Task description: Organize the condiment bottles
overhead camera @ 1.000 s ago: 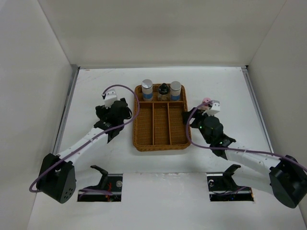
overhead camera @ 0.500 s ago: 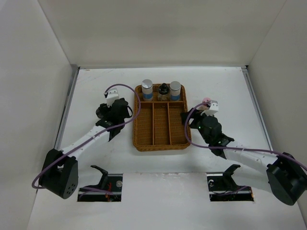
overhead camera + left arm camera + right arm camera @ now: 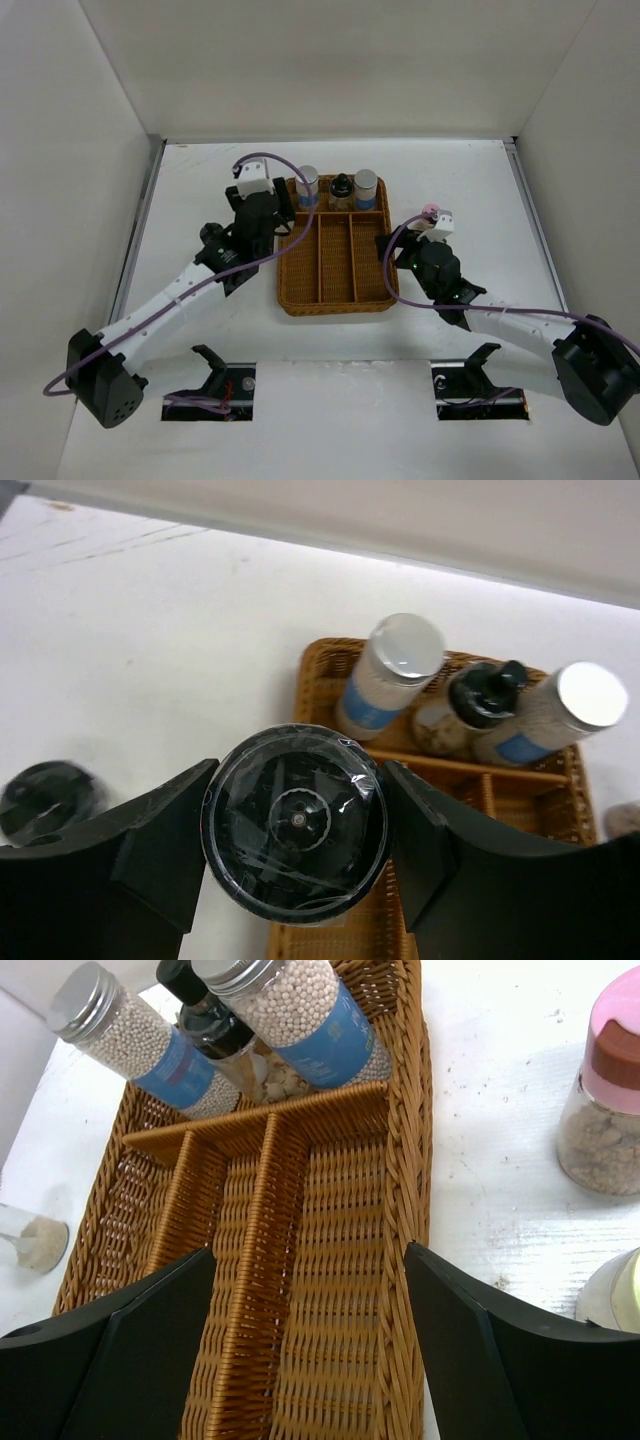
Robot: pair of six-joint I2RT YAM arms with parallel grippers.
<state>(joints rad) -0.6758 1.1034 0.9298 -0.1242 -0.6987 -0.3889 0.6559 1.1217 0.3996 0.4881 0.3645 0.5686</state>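
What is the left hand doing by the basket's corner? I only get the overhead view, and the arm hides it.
Observer: In the left wrist view, the left hand is closed on a black-lidded bottle, its lid facing the camera.
Visitor: And the other one?
Observer: The right hand is open, holding nothing, facing the wicker tray.
Visitor: What's in the pink one beside it?
Observer: The pink-capped bottle holds brownish granules; it stands on the table beside the tray.
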